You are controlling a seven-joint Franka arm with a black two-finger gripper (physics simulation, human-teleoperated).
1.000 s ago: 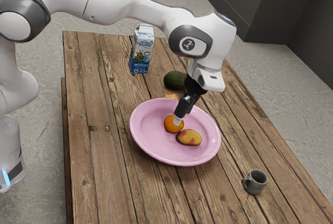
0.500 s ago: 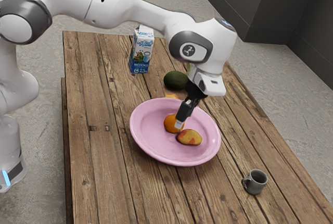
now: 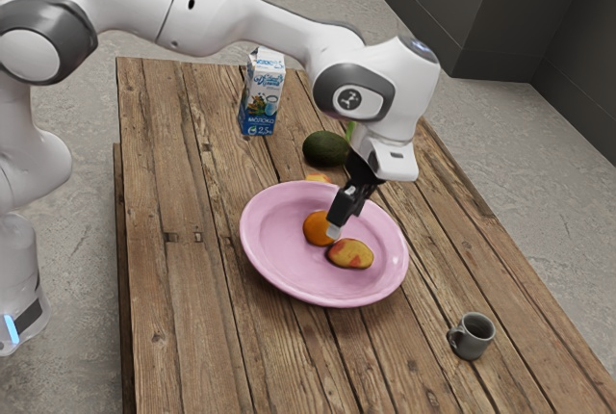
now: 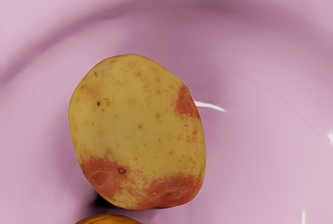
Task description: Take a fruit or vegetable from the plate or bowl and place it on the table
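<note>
My gripper (image 3: 335, 231) is low over the pink plate (image 3: 279, 265), in front of the orange's side toward the exterior view's right. The orange (image 3: 316, 228) rests in the plate, partly covered by the gripper. Beside it lies a yellow potato with red patches (image 3: 350, 254), just past the gripper's tip. In the wrist view the potato (image 4: 138, 130) lies on the plate (image 4: 260, 130), and a sliver of the orange (image 4: 108, 220) shows at the lower edge. Whether the gripper touches the orange is hidden.
A dark green avocado (image 3: 325, 148) lies on the wooden table (image 3: 192, 318) behind the plate, near a small orange-yellow piece (image 3: 319, 178) at the rim. A milk carton (image 3: 263, 92) stands farther back. A grey mug (image 3: 472, 336) stands toward the exterior view's right.
My hand has moved slightly down and toward the exterior view's right, nearer the potato. The orange, the potato and the plate have kept their places.
</note>
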